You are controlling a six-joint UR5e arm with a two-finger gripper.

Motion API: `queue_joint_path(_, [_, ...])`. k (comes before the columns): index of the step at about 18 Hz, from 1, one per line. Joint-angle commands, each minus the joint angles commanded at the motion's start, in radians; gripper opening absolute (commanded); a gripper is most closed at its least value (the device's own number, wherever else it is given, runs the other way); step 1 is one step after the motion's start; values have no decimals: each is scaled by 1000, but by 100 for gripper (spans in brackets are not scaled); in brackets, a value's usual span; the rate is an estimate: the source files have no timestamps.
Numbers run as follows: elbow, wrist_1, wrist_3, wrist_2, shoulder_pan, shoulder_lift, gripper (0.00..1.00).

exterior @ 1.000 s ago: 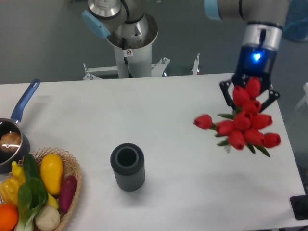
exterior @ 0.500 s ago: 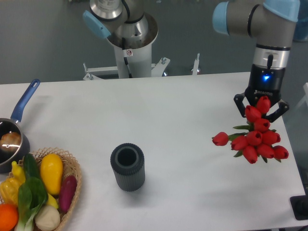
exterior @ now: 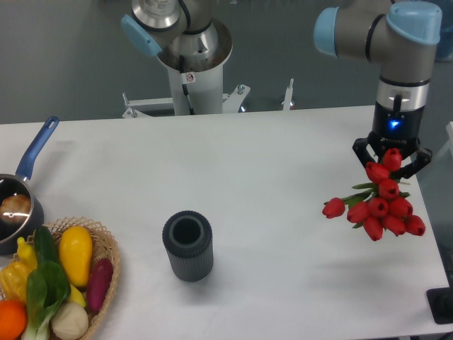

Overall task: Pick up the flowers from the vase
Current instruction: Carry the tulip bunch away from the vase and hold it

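The flowers [exterior: 379, 207], a bunch of red tulip buds with green leaves, hang at the right side of the table, well away from the vase. My gripper [exterior: 391, 160] is shut on the top of the bunch, its black fingers on either side of the upper buds. The vase [exterior: 187, 245], a dark grey ribbed cylinder, stands upright near the table's front middle with its round mouth empty.
A wicker basket [exterior: 105, 244] of toy vegetables sits at the front left corner. Behind it is a blue-handled pot [exterior: 21, 198] at the left edge. The arm's white base column [exterior: 191, 78] rises behind the table. The table's right edge runs just past the flowers.
My gripper has carried the flowers to the right and lower, toward the table's right edge. The vase has stayed put.
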Motion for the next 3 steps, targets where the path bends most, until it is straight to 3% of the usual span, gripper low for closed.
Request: queue_joint_path(3, [2, -29, 25, 26, -2, -18, 0])
